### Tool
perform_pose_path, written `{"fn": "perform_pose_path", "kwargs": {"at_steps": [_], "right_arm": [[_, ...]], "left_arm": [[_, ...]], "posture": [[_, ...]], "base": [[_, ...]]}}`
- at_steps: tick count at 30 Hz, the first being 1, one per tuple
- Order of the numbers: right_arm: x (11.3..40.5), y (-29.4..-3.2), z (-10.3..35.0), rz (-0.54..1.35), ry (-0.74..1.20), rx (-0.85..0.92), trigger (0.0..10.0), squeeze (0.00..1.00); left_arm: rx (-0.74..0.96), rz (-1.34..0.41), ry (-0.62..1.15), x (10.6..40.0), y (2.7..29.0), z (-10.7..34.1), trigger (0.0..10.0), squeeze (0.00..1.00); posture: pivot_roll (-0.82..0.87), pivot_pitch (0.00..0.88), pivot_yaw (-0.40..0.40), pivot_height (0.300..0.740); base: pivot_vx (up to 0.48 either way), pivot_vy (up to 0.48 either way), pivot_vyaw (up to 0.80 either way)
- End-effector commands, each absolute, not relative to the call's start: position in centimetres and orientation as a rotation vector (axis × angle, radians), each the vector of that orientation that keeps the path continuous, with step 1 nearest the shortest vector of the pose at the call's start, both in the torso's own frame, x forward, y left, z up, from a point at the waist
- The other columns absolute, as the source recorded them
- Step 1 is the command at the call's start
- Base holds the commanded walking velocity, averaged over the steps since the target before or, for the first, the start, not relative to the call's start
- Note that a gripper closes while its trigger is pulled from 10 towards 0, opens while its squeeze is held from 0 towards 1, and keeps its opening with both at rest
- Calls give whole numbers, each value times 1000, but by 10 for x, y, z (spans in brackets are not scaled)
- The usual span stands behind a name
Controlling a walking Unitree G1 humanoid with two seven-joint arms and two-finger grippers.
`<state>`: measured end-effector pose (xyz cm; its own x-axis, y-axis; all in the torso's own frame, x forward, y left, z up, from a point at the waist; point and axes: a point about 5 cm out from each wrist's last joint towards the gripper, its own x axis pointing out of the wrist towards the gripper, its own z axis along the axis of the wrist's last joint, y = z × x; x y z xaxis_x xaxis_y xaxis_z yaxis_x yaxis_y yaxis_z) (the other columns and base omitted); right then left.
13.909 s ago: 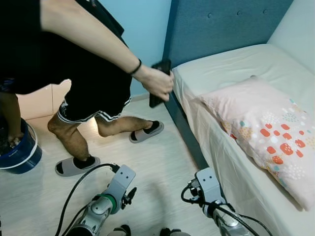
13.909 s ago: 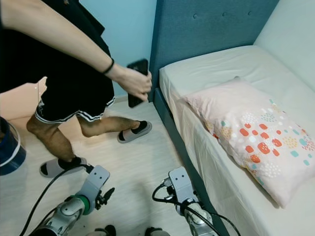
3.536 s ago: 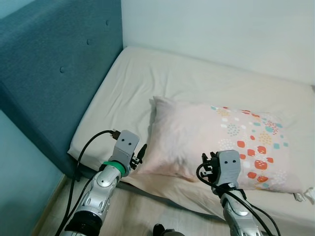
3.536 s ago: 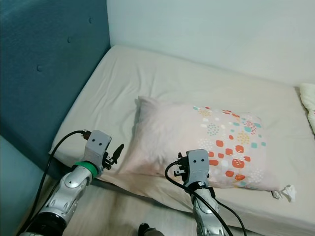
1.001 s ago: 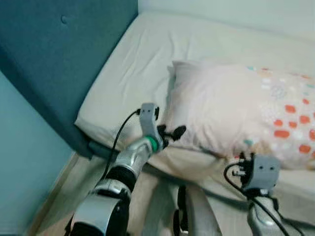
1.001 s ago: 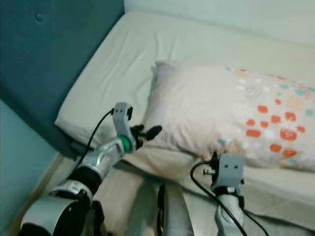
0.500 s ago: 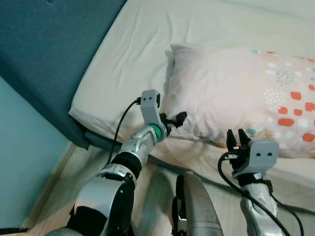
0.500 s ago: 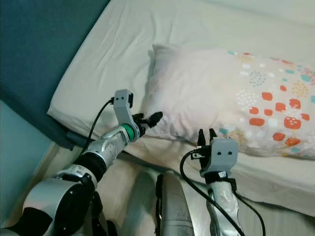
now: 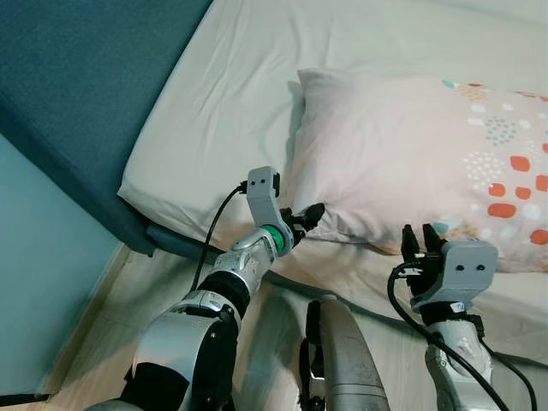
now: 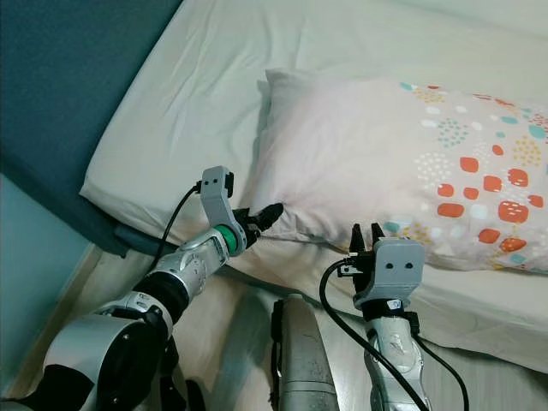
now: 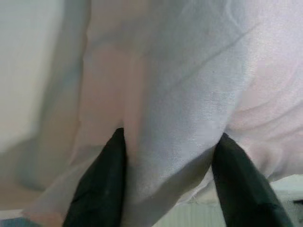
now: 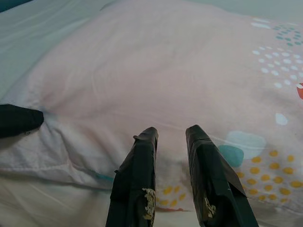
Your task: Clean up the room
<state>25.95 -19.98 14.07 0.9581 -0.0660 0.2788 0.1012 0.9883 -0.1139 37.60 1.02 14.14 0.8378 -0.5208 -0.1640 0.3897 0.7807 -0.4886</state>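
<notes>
A pale pink pillow [image 9: 411, 163] with coloured dots at one end lies on the bed's cream sheet [image 9: 223, 128]. My left gripper [image 9: 310, 214] is at the pillow's near left corner. Its fingers [image 11: 102, 184] stand open, spread around a fold of the pillow fabric [image 11: 165, 94]. My right gripper [image 9: 418, 241] is raised just in front of the pillow's near edge. It is open by a narrow gap with nothing between its fingers [image 12: 137, 179]. A black tip of the left gripper [image 12: 19, 120] shows against the pillow's corner in the right wrist view.
A teal padded headboard [image 9: 77, 94] rises at the left end of the bed. Light wooden floor [image 9: 94, 342] runs along the bed's near side. My own grey body [image 9: 334, 360] fills the space between the arms below.
The left gripper has reached forward until its fingers straddle the pillow's corner. The right gripper has moved across to the pillow's near edge.
</notes>
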Motion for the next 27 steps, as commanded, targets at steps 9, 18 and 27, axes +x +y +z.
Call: {"fn": "perform_pose_path", "kwargs": {"at_steps": [9, 18, 27], "right_arm": [[255, -204, 133, -107, -231, -104, 10000, 0], [257, -207, 132, -116, -223, -105, 10000, 0], [263, -208, 134, -113, -233, -105, 10000, 0]], "left_arm": [[-453, -624, 299, 363, -31, 151, 0, 0], [-296, -649, 233, 366, -27, 156, 0, 0], [-56, -259, -36, 413, 34, 246, 10000, 0]], "posture": [[-288, 337, 74, 595], [-269, 323, 73, 595], [-238, 288, 71, 595]], "base": [[0, 0, 0], [0, 0, 0], [0, 0, 0]]}}
